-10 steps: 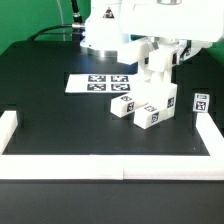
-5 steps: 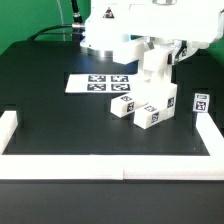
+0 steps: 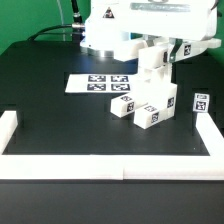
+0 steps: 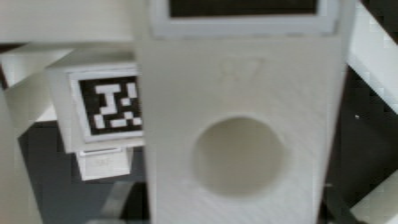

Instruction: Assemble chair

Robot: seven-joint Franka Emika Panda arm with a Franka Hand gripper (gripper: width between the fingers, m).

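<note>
My gripper [image 3: 157, 50] is shut on a long white chair piece [image 3: 153, 68] and holds it level just above the other parts. In the wrist view this piece [image 4: 240, 80] fills the middle and has an oval hollow [image 4: 244, 158]; my fingertips are hidden behind it. Below lie three white tagged chair blocks close together: one to the exterior view's left [image 3: 122, 106], one in front [image 3: 150, 116] and one behind [image 3: 166, 100]. A tagged block [image 4: 111, 105] shows beside the held piece in the wrist view. A small tagged piece [image 3: 200, 101] stands apart at the right.
The marker board [image 3: 95, 83] lies flat behind the blocks. Low white border rails run along the left [image 3: 8, 128], the front [image 3: 110, 166] and the right [image 3: 208, 140]. The robot's white base [image 3: 105, 35] stands at the back.
My gripper and the held chair piece have turned slightly. The blocks on the table have not moved.
</note>
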